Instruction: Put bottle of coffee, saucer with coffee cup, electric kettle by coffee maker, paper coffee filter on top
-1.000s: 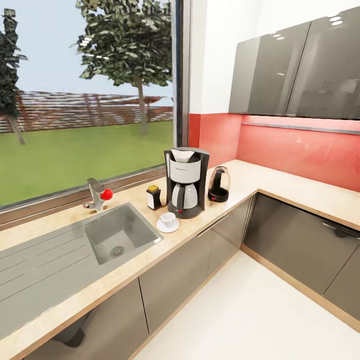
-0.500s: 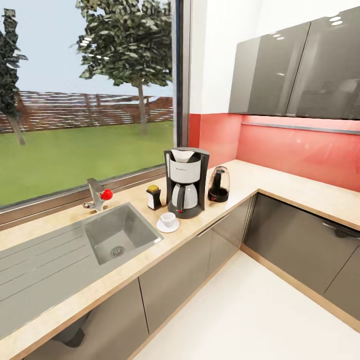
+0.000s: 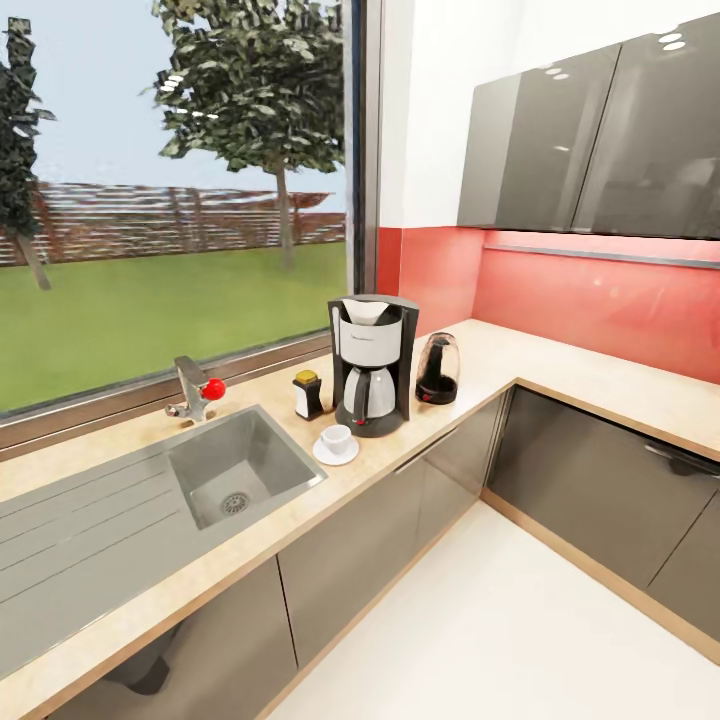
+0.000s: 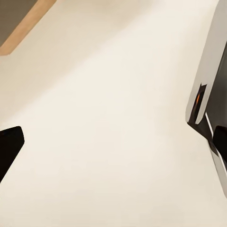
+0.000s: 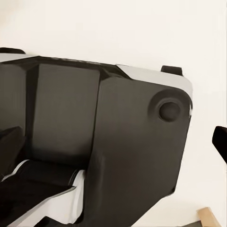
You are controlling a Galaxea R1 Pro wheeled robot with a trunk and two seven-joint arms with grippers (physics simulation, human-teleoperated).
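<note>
The black and silver coffee maker stands on the beige countertop under the window. A white paper filter sits in its top. To its left stands the yellow-capped bottle of coffee. In front of it, a white cup rests on a white saucer. The dark electric kettle stands to its right. My left gripper hangs open over pale floor. My right gripper is open above the robot's dark base, with nothing between its fingers.
A grey sink with a red-knobbed faucet lies left of the coffee things. The counter turns a corner at the right, under grey wall cabinets. White floor opens in front of the base cabinets.
</note>
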